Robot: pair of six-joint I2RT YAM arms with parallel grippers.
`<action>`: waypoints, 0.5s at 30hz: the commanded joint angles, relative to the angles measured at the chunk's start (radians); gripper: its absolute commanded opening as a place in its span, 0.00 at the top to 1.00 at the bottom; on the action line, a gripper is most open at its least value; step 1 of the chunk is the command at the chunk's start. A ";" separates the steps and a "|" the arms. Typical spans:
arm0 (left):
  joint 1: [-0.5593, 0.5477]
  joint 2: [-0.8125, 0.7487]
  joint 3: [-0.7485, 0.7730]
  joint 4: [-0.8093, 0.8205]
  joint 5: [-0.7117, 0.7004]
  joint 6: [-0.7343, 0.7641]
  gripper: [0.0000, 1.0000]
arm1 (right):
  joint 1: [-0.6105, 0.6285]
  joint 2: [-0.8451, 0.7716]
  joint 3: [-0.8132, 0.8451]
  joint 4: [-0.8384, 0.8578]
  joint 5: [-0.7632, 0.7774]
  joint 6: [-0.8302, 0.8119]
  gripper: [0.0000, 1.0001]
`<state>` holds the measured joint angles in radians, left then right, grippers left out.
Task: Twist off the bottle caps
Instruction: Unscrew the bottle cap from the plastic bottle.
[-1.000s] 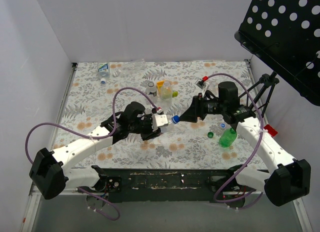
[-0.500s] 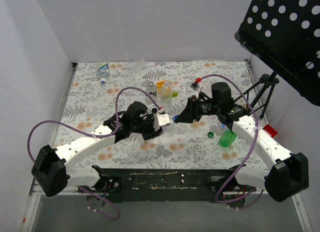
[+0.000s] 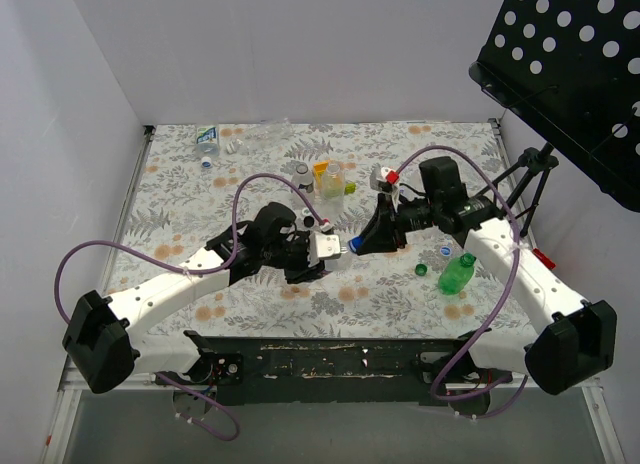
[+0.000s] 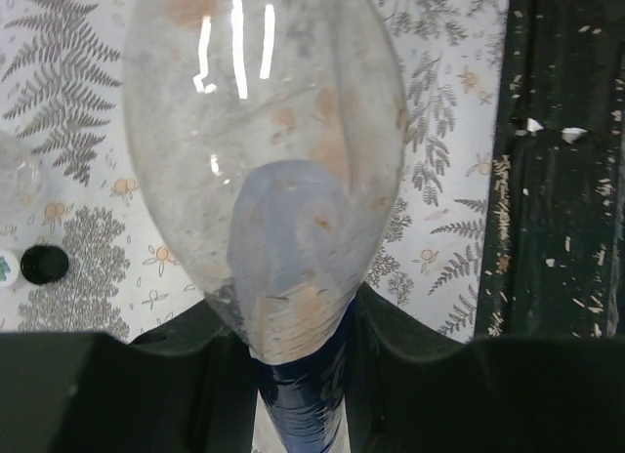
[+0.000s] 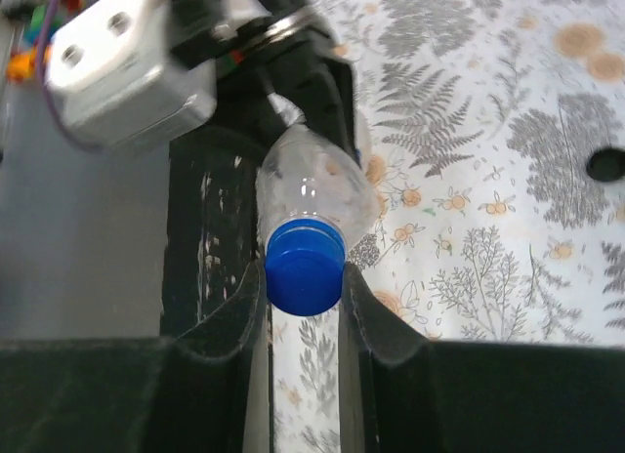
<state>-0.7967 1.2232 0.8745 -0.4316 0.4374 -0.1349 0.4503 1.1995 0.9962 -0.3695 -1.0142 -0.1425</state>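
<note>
Two grips on one bottle. I see the right jaws closed around the blue cap [image 5: 304, 275], touching it on both sides. Left jaws clamp the clear bottle [image 4: 264, 131] by its body, held sideways above the floral counter [image 3: 180, 184], cap toward the right arm.

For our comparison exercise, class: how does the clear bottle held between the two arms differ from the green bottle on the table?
The clear bottle is colourless; the green bottle is green. The clear bottle is gripped in the left pincer; the green bottle lies loose on the table. The right pincer clamps the clear bottle's blue cap; no pincer touches the green bottle. Both are small bottles.
</note>
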 commanded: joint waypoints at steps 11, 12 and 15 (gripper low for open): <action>-0.004 0.013 0.092 -0.271 0.296 0.189 0.80 | 0.248 0.158 0.493 -0.937 0.212 -1.414 0.84; -0.006 0.013 0.090 -0.269 0.290 0.190 0.80 | 0.251 0.161 0.499 -0.934 0.218 -1.415 0.85; -0.004 0.007 0.084 -0.253 0.267 0.179 0.80 | 0.254 0.143 0.490 -0.893 0.242 -1.379 0.85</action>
<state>-0.7963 1.2419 0.9485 -0.6884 0.6720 0.0193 0.7029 1.3598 1.4494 -1.2461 -0.8314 -1.4498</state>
